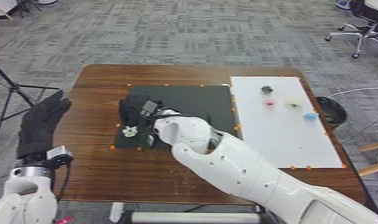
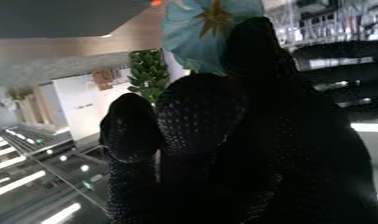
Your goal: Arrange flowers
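Work under way at the brown wooden surface, arrangement not complete as far as can be judged. Right hand over the left part of the black mat, palm side hard to read from the head. From the right wrist, its grip is narrow: thumb and fingers pinch a pale blue flower by the petals, brownish star-shaped centre toward the wrist camera, stem not made out. Head view gives a white flower on the mat side, just beside that hand; whether this is the same bloom under different light, cannot tell, nor whether it lies on the mat or hangs from the fingers. Left hand off the surface's left edge, fingers straight, holding nothing, no part in the work. Across on the white sheet, toward its far half, four small pieces, likely blooms: a dark one, a pink one near it, a pale yellow one, a blue one nearest the sheet's right edge. All four loosely spread, none grouped. Which side is the destination, cannot be settled. If the mat, it is early: one bloom in hand there, four still to carry over. If the sheet, most are across and the gripped one remains. Slight lean to early, the scatter looking more like supply than finished pattern. Release of the pinched bloom is outstanding in either case.
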You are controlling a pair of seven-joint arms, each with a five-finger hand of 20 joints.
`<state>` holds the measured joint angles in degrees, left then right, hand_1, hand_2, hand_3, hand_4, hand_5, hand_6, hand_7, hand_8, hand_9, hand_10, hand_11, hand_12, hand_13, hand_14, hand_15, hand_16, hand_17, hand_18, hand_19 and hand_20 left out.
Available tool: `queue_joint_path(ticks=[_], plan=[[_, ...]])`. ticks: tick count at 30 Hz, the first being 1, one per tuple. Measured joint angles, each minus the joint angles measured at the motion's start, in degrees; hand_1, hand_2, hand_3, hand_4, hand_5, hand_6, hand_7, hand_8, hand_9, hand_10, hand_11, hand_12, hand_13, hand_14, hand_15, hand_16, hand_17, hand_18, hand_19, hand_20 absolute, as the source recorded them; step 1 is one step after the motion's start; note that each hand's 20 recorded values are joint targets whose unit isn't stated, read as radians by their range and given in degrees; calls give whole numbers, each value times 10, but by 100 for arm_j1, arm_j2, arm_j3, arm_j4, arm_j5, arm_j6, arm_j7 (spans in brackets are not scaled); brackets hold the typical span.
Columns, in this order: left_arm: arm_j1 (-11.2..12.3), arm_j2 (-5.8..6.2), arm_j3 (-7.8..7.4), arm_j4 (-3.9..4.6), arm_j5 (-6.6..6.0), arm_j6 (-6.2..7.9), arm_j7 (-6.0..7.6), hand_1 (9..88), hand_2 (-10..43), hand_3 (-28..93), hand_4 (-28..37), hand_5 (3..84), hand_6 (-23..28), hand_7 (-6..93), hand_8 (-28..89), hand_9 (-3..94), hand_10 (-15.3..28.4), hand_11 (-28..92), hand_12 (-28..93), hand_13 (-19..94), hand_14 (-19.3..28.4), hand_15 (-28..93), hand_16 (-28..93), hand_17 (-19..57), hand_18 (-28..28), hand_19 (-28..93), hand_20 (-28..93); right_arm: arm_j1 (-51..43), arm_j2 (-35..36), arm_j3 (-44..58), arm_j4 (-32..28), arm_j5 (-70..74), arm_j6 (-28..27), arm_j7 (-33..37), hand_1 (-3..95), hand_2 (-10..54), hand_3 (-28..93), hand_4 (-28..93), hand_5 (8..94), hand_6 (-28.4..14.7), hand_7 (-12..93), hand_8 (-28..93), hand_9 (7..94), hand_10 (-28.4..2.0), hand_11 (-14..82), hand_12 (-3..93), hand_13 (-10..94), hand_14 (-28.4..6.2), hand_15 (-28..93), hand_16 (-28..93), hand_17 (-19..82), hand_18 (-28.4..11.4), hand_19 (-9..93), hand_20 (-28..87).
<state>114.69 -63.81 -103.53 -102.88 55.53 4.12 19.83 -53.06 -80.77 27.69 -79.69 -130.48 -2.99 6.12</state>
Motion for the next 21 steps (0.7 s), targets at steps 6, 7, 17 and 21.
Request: queue_joint_path(ticks=[6,7,17,21], plan=[[-14,41,34,0,-4,-1,21,130,-13,737,-283,440,17,109,-70,444,130,164,121,354,150,127,28,41,113,59,163,71,-129,133,297,-580,-263,-167,632,-95,544,-142,795,32,175,34,822,-89,20,255,894,-14,559,340,526,-168,924,521],[-16,46,35,-1,-5,-1,27,131,-12,735,-283,441,17,109,-70,444,130,164,121,354,150,127,28,41,113,59,163,84,-156,168,360,-638,-273,-193,631,-95,545,-142,795,32,175,34,821,-89,21,255,894,-14,559,340,526,-168,924,521],[-89,93,149,-1,-22,7,62,134,-13,733,-283,441,18,109,-71,445,131,164,121,355,150,128,29,41,113,59,163,61,-378,590,727,-1084,-284,-243,629,-95,548,-145,793,34,176,33,820,-87,20,252,894,-14,560,340,526,-168,925,519],[-163,105,197,3,-24,10,64,133,-14,734,-283,441,18,109,-70,446,131,164,121,355,150,127,28,41,113,59,163,0,-448,666,746,-1145,-307,-243,627,-95,547,-146,792,34,176,32,819,-86,20,251,894,-14,559,340,526,-169,925,518]])
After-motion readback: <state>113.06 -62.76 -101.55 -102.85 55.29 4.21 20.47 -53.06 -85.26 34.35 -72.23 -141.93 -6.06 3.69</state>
